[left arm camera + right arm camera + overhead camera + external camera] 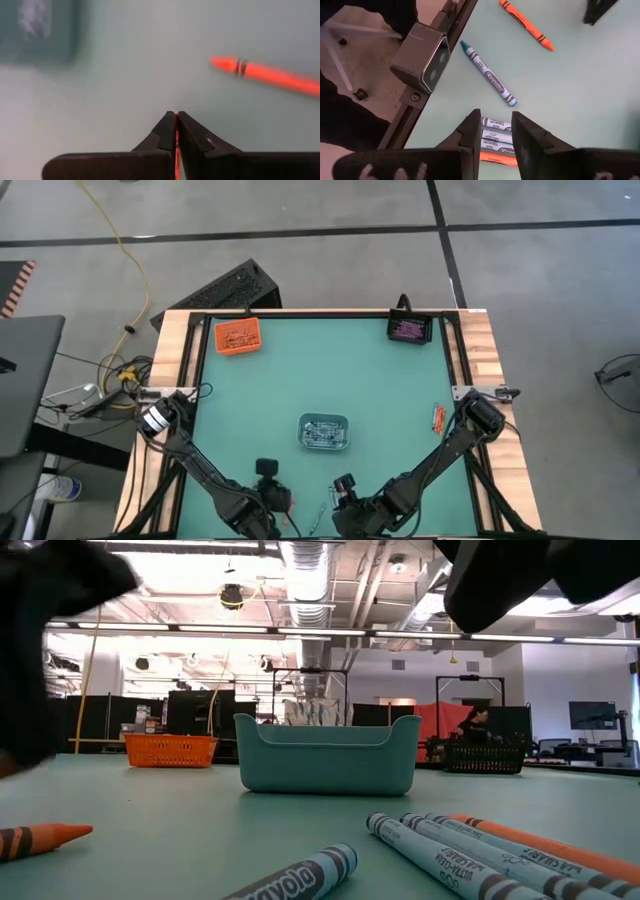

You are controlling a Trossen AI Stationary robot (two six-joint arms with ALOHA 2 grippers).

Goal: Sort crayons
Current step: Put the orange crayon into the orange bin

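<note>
Orange crayon (176, 150) clamped between left pincer (176, 131) tips.

Table surface (300, 370): green mat, framed by light wooden boards at left and right of the high view.
Orange tray (238, 337): upper left of the mat in the high view; left of centre in the low view.
Black tray (409, 329): upper right of the mat in the high view; right of centre in the low view.
Teal-green tray (324, 432): centre of the mat, lower half of the high view; middle of the low view.
Yellow cable (120, 250): on the grey floor, upper left of the high view.
Grey camera housing (421, 60): at the table edge, upper left of the right wrist view.
Person (474, 726): in the room background, right of centre in the low view.
Ceiling ducts (310, 570): top centre of the low view.
</note>
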